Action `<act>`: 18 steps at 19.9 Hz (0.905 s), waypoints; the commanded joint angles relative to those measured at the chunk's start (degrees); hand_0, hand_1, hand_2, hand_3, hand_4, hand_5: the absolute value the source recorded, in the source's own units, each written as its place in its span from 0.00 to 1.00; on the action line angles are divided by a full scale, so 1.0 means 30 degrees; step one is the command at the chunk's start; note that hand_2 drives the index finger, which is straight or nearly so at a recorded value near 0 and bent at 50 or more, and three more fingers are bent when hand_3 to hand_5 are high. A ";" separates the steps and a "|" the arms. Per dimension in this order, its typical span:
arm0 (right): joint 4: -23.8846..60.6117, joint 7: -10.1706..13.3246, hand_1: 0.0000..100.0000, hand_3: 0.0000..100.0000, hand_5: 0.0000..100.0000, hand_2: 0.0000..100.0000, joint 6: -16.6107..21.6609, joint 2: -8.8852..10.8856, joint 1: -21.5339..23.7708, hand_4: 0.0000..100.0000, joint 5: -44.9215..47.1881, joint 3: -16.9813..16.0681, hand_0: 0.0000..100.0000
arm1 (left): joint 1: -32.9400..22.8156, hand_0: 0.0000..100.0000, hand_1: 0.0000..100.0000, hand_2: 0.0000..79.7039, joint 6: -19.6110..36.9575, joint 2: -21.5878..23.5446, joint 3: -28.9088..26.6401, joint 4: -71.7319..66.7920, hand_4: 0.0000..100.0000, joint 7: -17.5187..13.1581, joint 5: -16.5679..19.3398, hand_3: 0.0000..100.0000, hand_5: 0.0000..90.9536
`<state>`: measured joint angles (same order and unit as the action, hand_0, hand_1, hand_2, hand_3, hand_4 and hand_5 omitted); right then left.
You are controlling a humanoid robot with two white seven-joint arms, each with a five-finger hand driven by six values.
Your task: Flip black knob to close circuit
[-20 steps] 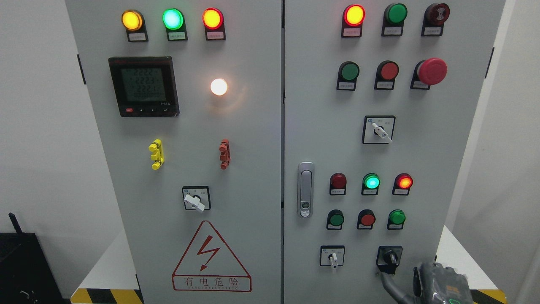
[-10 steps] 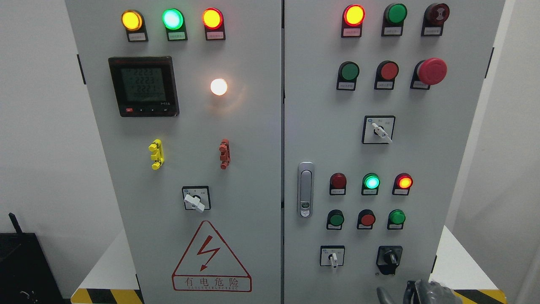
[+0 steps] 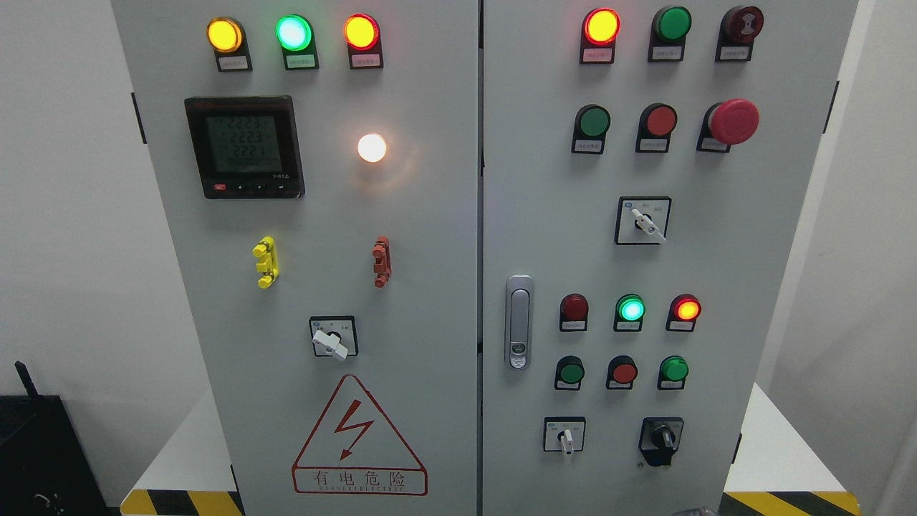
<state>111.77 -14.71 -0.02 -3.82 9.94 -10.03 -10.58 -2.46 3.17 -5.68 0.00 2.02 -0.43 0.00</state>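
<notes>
Right hand (image 3: 693, 512) barely in view at bottom edge. Just above and slightly left of it: knob (image 3: 662, 437) on right door (image 3: 716, 287). Further left of hand: selector switch (image 3: 566, 437). Up and left: door latch (image 3: 519, 322). Far left, on left door (image 3: 430, 215): warning sign (image 3: 358, 444), meter (image 3: 245, 147) above.

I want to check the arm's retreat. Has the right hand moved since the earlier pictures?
Yes. It went downward, away from the black knob on the cabinet's lower right, and has dropped below the bottom edge; only a faint grey sliver remains there.
</notes>
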 commanded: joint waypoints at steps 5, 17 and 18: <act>0.1123 -0.0809 0.00 0.06 0.00 0.00 0.1734 -0.0485 0.3072 0.04 0.6652 -0.1161 0.00 | 0.0000 0.00 0.00 0.00 -0.0003 -0.0010 -0.0205 0.0000 0.03 -0.0004 -0.0146 0.05 0.00; 0.1123 -0.1309 0.00 0.07 0.00 0.00 0.1824 -0.0485 0.3455 0.06 0.6682 -0.0985 0.00 | 0.0000 0.00 0.00 0.00 -0.0003 -0.0010 -0.0205 0.0000 0.02 -0.0004 -0.0146 0.05 0.00; 0.1094 -0.1309 0.00 0.07 0.00 0.00 0.1824 -0.0485 0.3455 0.07 0.6682 -0.0985 0.00 | 0.0000 0.00 0.00 0.00 -0.0003 -0.0010 -0.0205 0.0000 0.02 -0.0004 -0.0146 0.05 0.00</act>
<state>114.47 -18.59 5.51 -5.01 19.61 9.13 -13.17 -2.46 3.17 -5.69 0.00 2.02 -0.43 0.00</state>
